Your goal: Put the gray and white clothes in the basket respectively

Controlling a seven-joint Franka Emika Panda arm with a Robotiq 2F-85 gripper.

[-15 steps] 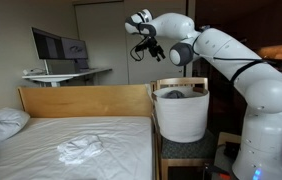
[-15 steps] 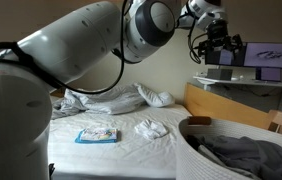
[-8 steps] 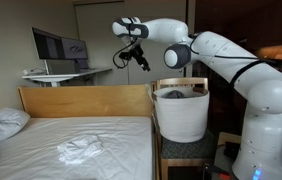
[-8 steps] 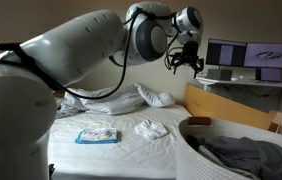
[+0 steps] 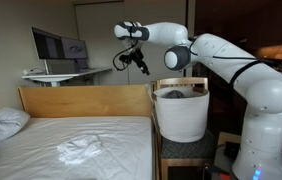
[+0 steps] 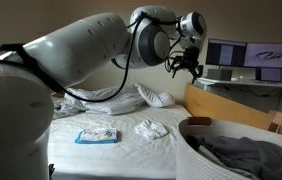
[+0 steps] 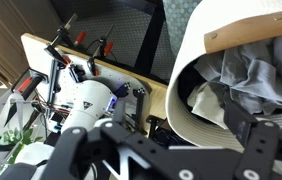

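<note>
The gripper (image 5: 133, 58) was seen wide open and empty, high above the bed (image 5: 81, 100), from where the white cloth (image 5: 79, 150) could be missed, or the bedsheet (image 5: 126, 135) pinched along with it.

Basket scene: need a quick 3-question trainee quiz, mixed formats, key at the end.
1. Fill in: the gripper, up in the air away from the basket, is ___ and holds nothing.
2. True or false: the gray garment lies inside the basket.
3. Where is the white garment? A) on the bed B) in the basket C) in the gripper

Key: 1 open; 2 true; 3 A
</note>
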